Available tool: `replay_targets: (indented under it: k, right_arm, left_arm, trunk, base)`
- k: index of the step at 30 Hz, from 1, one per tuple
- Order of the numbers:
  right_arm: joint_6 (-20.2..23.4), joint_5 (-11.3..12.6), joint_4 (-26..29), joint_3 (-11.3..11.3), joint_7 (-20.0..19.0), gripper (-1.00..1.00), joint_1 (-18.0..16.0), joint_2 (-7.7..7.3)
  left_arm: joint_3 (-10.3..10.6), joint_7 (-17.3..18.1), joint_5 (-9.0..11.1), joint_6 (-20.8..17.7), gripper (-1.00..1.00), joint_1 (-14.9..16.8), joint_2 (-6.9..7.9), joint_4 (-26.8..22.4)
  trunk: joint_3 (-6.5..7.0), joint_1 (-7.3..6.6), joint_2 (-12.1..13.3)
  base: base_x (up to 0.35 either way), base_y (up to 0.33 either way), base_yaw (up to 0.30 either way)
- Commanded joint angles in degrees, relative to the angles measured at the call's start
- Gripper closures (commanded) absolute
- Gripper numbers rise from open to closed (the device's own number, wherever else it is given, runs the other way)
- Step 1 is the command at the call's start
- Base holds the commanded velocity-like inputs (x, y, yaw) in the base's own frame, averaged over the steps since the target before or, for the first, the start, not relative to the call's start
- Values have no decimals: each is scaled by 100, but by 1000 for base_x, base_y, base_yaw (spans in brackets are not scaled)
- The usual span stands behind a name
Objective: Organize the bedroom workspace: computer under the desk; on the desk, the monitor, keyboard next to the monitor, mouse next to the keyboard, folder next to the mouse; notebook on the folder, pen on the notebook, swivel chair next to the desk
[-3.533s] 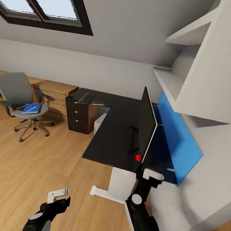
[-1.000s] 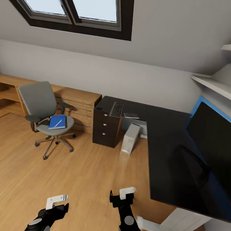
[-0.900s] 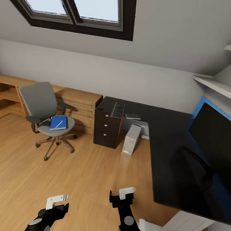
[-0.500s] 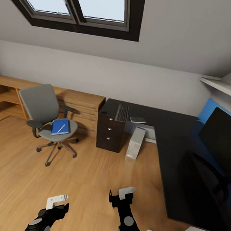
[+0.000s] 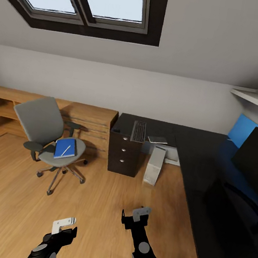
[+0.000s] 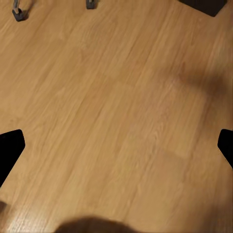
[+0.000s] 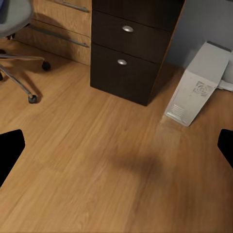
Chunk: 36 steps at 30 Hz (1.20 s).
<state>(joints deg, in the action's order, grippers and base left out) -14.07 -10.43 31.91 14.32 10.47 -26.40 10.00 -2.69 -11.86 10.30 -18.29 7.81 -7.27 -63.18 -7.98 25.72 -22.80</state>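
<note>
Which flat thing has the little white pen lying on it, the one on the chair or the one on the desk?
The blue folder on the swivel chair seat. The white pen lies across it; the grey flat item on the desk has nothing on top.

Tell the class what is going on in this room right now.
The robot stands on the wooden floor with both claws, left and right, open and empty. The blue folder with the pen on it lies on the swivel chair. The keyboard and monitor are on the desk; the computer stands below.
</note>
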Motion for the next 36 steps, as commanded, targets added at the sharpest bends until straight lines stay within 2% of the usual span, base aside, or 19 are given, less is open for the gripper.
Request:
replay_targets:
  k: [1,14,19,27,36]
  right_arm:
    - [-6,-51,-2,10,52,-100,-6,0]
    - [-119,-55,-9,9,52,-100,-6,0]
    - [-825,-95,-71,13,52,-100,-6,0]
    - [-1617,-115,-482,19,55,-100,-6,0]
    - [-1779,-117,-536,1,100,-100,-6,0]
  left_arm:
    - [-4,-27,60,-25,-100,3,-3,-10]
    - [-4,-24,59,-26,-100,6,-5,-10]
    - [-4,-24,59,-25,-100,6,-3,-10]
    - [-4,-23,59,-26,-100,5,-3,-10]
    - [-4,-22,59,-26,-100,5,6,-10]
  trunk:
    - [-12,7,-11]
    - [-12,7,-11]
    - [-12,7,-11]
    - [-12,7,-11]
    - [-10,7,-11]
  base:
    - [327,2,0]
    - [329,7,0]
    - [331,6,0]
    - [331,1,0]
    - [296,73,-5]
